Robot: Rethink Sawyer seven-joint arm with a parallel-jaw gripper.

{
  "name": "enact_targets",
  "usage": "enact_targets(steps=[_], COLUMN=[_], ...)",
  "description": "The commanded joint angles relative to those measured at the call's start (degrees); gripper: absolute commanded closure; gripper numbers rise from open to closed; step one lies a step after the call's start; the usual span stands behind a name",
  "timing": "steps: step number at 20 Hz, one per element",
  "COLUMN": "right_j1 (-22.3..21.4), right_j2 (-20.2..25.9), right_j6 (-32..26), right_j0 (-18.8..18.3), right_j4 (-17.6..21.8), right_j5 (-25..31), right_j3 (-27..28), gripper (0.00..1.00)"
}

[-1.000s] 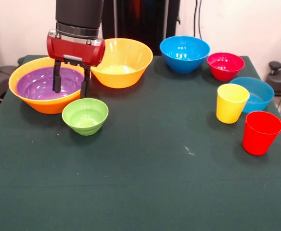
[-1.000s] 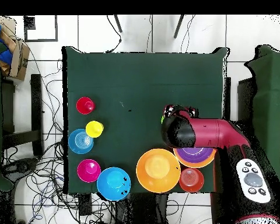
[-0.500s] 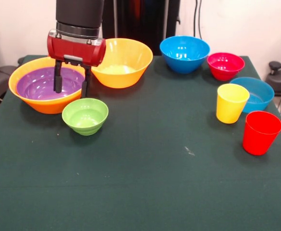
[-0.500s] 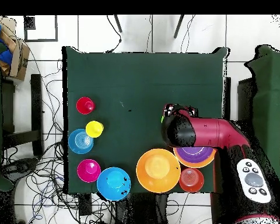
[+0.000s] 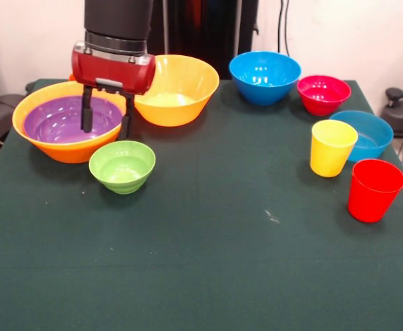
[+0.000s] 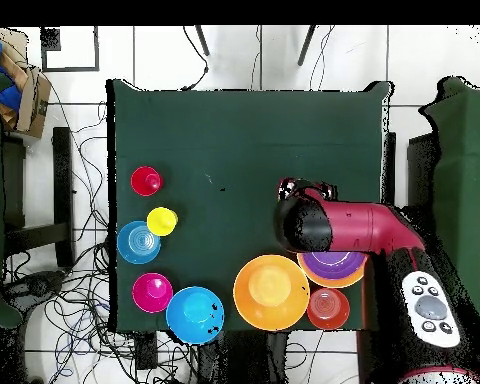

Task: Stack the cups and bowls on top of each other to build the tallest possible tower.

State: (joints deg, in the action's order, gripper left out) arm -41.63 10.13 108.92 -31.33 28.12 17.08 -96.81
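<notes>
My gripper (image 5: pixel 106 128) is open and empty. It hangs high above the small green bowl, in front of the wide purple bowl (image 5: pixel 58 123). The purple bowl sits nested in a large yellow-orange bowl (image 5: pixel 46 150), which makes a two-bowl tower. A second large yellow-orange bowl (image 5: pixel 177 89) stands to its right. On the right side are a blue bowl (image 5: pixel 264 77), a pink-red bowl (image 5: pixel 323 94), another blue bowl (image 5: pixel 371 135), the yellow cup (image 5: pixel 331 148) and the red cup (image 5: pixel 374 190). The small orange bowl (image 6: pixel 328 307) shows in the overhead view.
In the overhead view the arm's wrist (image 6: pixel 306 224) covers the green bowl and part of the purple bowl (image 6: pixel 336 266). The green table (image 5: pixel 222 262) is bare in the front and middle. Cables lie on the floor around it.
The gripper has shifted a little to the right in the front view, still open. The bowls and cups have not moved.
</notes>
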Motion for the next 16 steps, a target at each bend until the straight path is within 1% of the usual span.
enact_targets(steps=[1, 4, 9, 13, 16], right_j1=[0.3, 1.7, 4.0, 4.4, 4.0], right_j2=[-0.1, -2.5, -5.7, -7.4, -7.9], right_j6=[4.2, 7.9, 10.5, 10.1, 9.0], right_j0=[6.4, 10.1, 14.5, 15.9, 15.9], right_j4=[-1.5, -2.4, -4.1, -6.1, -7.1], right_j5=[8.0, 7.0, 5.9, 4.9, 4.6], right_j3=[1.7, 3.2, 5.5, 5.3, 4.8], gripper=[0.00, 0.00, 0.00, 0.00, 0.00])
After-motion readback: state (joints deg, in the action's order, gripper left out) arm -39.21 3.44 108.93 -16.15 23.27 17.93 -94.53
